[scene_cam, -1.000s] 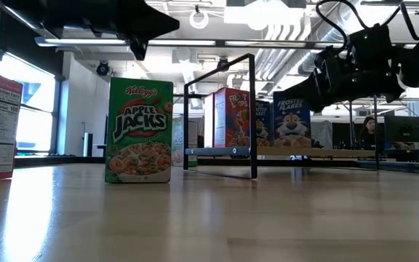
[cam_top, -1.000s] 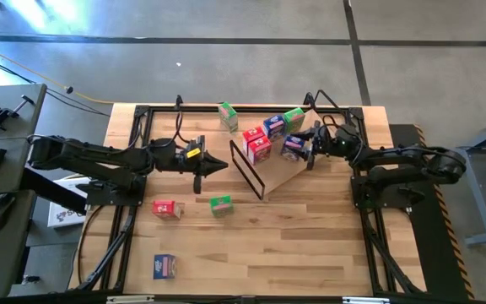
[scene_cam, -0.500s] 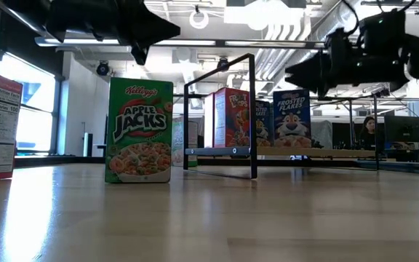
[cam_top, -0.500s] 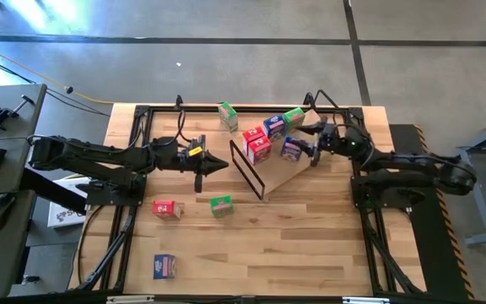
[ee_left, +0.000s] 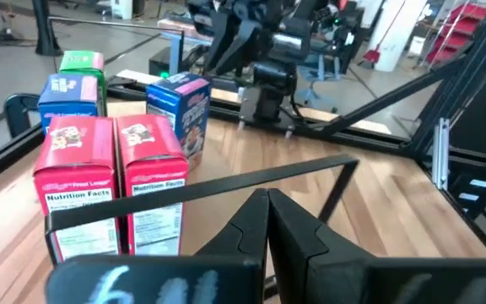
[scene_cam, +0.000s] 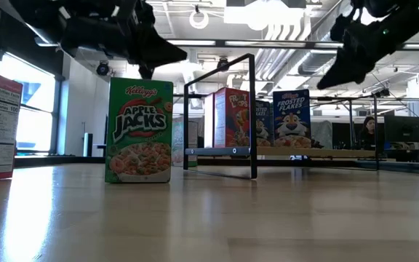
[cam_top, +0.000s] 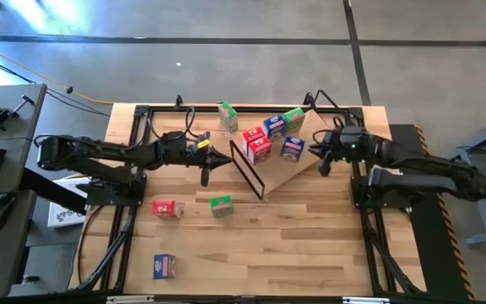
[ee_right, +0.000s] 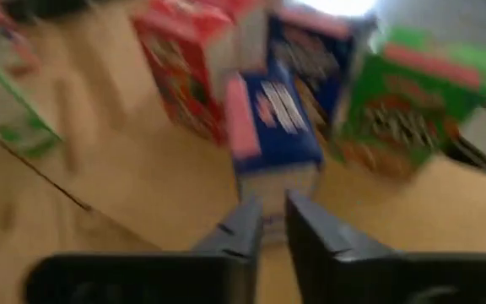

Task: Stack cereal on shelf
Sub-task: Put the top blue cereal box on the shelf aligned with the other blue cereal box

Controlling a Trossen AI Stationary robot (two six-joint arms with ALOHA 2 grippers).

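1. We look straight down on a wooden table [cam_top: 310,245] with two dark arms reaching in from its left and right edges.
2. Near the far edge, toward the right, lies the shelf [cam_top: 287,171], a slanted plywood board with a thin black wire frame [cam_top: 247,168] along its lower edge. Its long axis runs diagonally, from the table's middle toward the far right corner.
3. On the shelf stand five cereal boxes, upright, with their tall sides vertical: two red boxes [cam_top: 256,143] side by side just behind the wire frame, a blue box [cam_top: 273,126] and a green box [cam_top: 294,117] farther up the board, and another blue box [cam_top: 292,149] toward the shelf's right edge.
4. In the low view this last one shows its printed front to the camera.
5. Four more boxes are off the shelf: a green one [cam_top: 228,116] by the far edge, a red one [cam_top: 167,208] and a green one [cam_top: 220,203] near the middle of the table, and a blue one [cam_top: 164,266] near the near left corner.
6. The right gripper [cam_top: 322,160] hangs above the shelf's right edge, just beside the nearer blue box and apart from it. Its fingers are nearly together, with only a thin gap, and hold nothing.
7. The left gripper [cam_top: 207,171] hovers left of the wire frame, fingers pressed closed and empty, pointing toward the shelf.
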